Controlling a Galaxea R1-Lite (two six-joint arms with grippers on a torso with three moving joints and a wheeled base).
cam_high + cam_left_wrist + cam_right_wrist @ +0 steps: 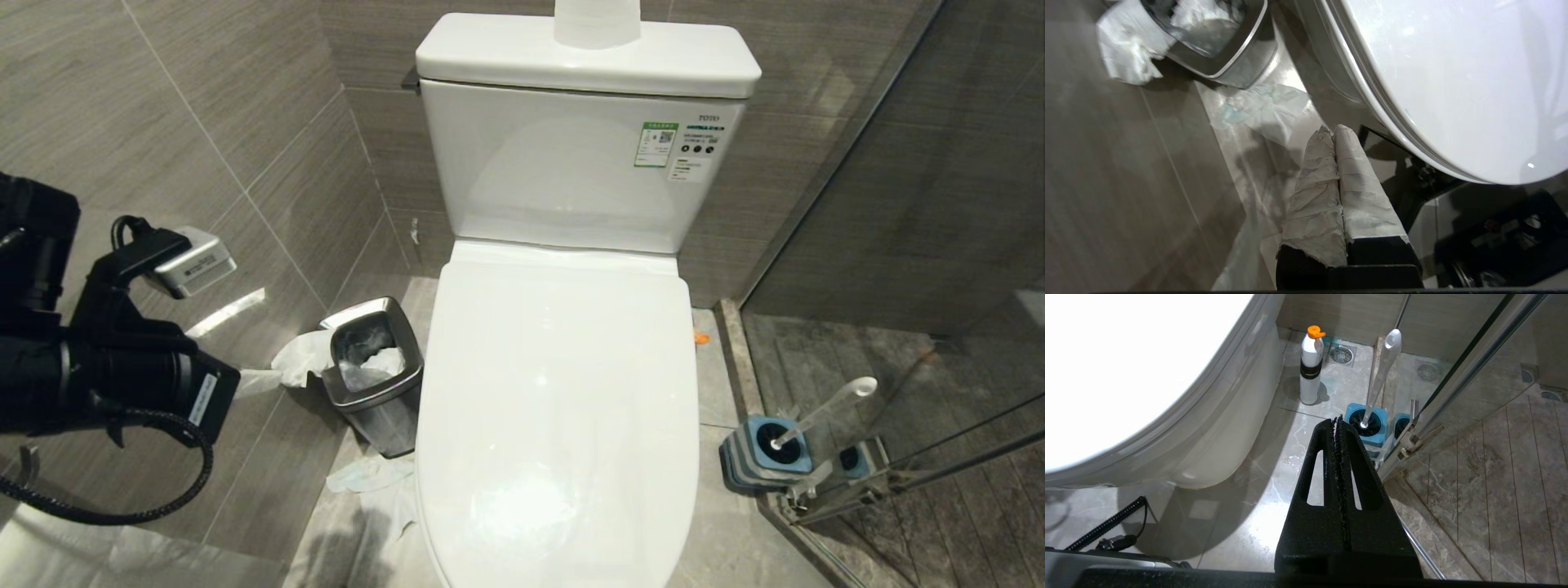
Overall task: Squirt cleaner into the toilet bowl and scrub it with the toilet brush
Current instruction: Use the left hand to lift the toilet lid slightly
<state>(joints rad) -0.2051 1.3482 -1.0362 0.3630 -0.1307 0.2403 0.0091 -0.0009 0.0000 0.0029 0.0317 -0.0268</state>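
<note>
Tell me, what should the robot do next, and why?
Probably lift the toilet lid first. It is shut over the bowl, so no cleaner can go in. The left gripper, shut and empty, is low beside the lid's left edge; the toilet brush sits in its holder.

Waste bin left of toilet, toilet brush in holder right

Left arm: black housings, silver-grey box with a printed label up top, white sticker on the cuff, black cable looping underneath. Left gripper: two black fingers wrapped in wrinkled, grubby off-white tape. Right gripper: matte black wedge-shaped fingers, each with a long slot, ridged inner faces. Coiled black cord beside it, probably the robot's own wiring.
</note>
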